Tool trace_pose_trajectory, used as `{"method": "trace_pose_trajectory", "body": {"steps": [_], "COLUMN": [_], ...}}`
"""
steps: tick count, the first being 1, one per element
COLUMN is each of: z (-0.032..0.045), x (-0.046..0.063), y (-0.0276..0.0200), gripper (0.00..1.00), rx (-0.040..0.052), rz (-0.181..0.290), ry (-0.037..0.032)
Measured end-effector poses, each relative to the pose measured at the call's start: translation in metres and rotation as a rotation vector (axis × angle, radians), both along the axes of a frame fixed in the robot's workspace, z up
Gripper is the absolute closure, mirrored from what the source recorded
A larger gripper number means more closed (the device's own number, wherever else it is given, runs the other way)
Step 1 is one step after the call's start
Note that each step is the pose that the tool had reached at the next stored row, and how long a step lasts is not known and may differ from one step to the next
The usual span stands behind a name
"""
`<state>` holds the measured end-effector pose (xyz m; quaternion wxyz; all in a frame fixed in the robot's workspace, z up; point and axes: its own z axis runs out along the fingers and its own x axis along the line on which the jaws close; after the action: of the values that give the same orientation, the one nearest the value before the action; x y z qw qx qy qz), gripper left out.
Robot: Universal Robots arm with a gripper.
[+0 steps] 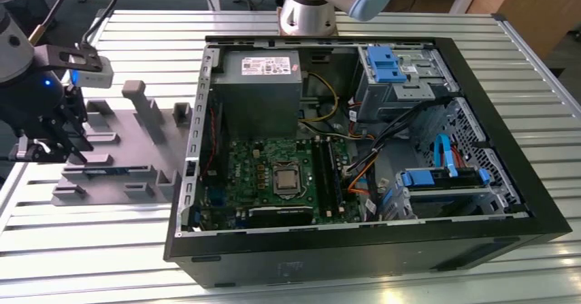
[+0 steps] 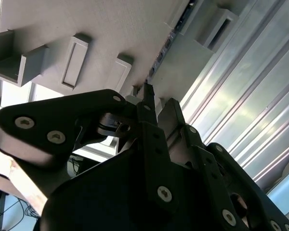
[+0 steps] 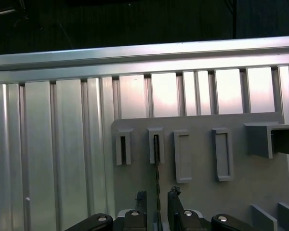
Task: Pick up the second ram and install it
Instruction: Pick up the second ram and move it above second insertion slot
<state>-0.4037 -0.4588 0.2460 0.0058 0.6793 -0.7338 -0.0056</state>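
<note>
The second ram (image 3: 157,163) stands on edge in the grey tray (image 3: 260,183) and appears in the first wrist view as a thin dark strip. It runs from a raised slot block down between my fingertips. My gripper (image 3: 157,199) straddles it, one finger on each side with a small gap to the board, so it is open. In the second wrist view the gripper (image 2: 159,103) points at the same tray. In the exterior view the gripper (image 1: 53,153) hangs over the tray's (image 1: 136,137) side at the exterior view's left. The black memory slots (image 1: 327,178) lie on the motherboard inside the case.
The open computer case (image 1: 363,147) lies on the slatted metal table (image 1: 91,249), with cables, drive cages and a power supply (image 1: 258,79) inside. Upright grey blocks (image 1: 145,107) rise from the tray beside the gripper. The arm's base (image 1: 309,11) stands behind the case.
</note>
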Motion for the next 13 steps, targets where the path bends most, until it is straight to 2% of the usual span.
{"method": "trace_pose_trajectory", "body": {"steps": [13], "z": [-0.0121], "x": [0.0], "y": [0.0], "gripper": [0.69], "rx": [0.0], "rz": [0.0], "ry": [-0.0001]}}
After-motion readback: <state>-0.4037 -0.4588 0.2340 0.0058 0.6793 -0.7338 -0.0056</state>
